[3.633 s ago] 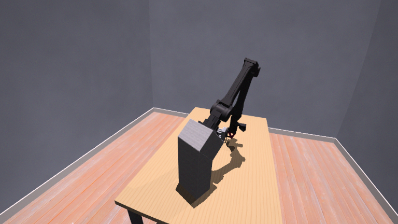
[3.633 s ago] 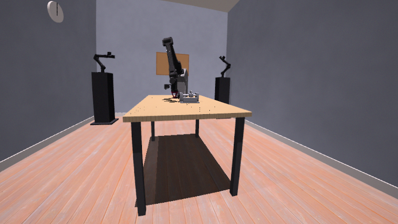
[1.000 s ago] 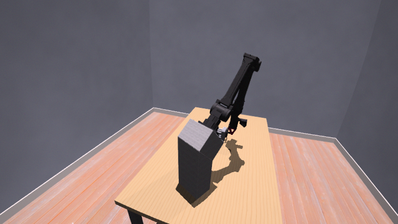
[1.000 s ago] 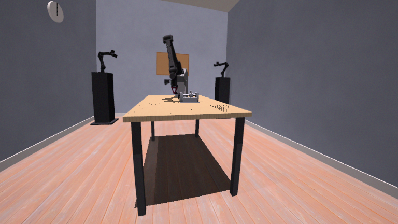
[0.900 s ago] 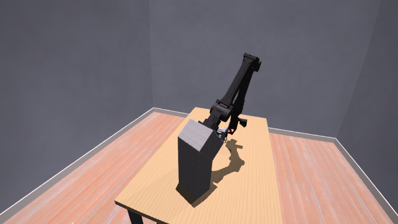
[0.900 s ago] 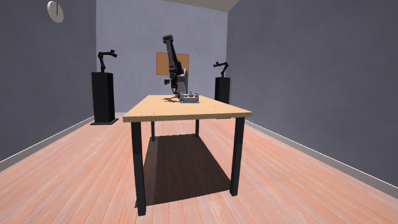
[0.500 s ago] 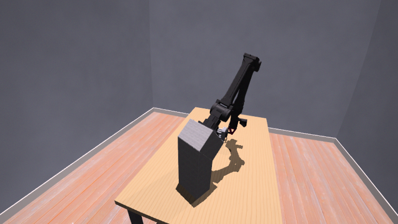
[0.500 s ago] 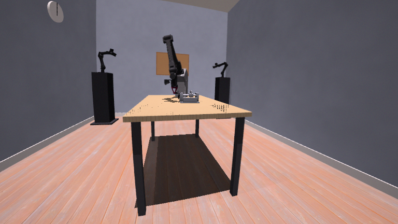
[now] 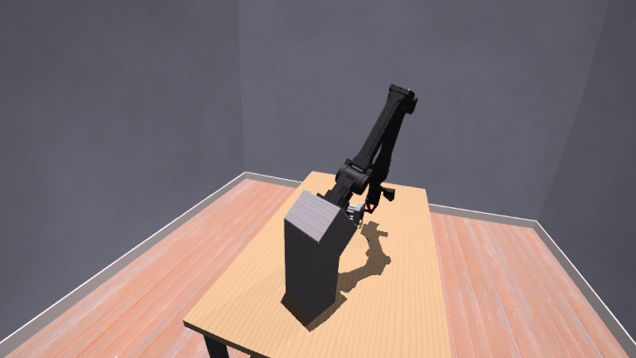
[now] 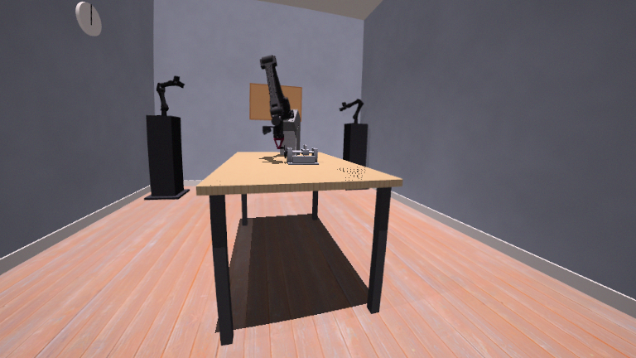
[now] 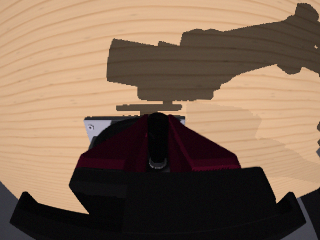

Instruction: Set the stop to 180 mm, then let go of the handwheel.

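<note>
On the table (image 10: 243,181), toward its far edge, the arm (image 9: 382,133) leans down beside the grey tower (image 9: 311,260) (big thing) and its gripper (image 10: 279,143), fingers nearly together, pinches the dark handwheel (image 11: 158,140) at the stop fixture's (image 10: 302,155) left end.

The arm (image 9: 380,134) is matte black throughout, built of long, boxy links with rounded joint housings at the elbow and wrist. Its gripper (image 11: 158,139) has a broad black body with curved, wing-like sides, and the fingers are dark red, tapering wedges
</note>
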Controlling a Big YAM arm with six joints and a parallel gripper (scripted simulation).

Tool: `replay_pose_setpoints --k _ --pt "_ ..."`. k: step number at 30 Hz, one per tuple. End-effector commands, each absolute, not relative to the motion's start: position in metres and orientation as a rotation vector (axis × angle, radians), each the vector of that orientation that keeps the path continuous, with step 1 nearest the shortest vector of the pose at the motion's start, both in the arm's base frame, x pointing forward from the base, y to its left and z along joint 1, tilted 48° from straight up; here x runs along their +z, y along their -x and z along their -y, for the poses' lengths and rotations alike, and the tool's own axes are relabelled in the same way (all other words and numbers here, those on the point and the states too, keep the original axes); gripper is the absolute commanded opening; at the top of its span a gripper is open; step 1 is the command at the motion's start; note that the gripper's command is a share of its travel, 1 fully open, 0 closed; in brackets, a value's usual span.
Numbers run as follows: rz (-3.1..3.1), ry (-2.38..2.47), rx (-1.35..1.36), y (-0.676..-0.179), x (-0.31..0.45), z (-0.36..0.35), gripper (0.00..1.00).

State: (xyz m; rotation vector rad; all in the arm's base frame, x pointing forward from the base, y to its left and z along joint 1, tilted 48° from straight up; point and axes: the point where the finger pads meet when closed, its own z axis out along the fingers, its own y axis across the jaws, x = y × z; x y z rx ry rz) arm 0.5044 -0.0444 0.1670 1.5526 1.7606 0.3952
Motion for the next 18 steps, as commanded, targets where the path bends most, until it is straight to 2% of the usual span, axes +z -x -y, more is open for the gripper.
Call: replay_pose_setpoints --k 1,18 --pt "-1.720 -1.520 0.447 -0.507 0.206 0.034 0.06" --pt "-1.719 -1.519 0.450 -0.511 0.217 0.030 0.06"
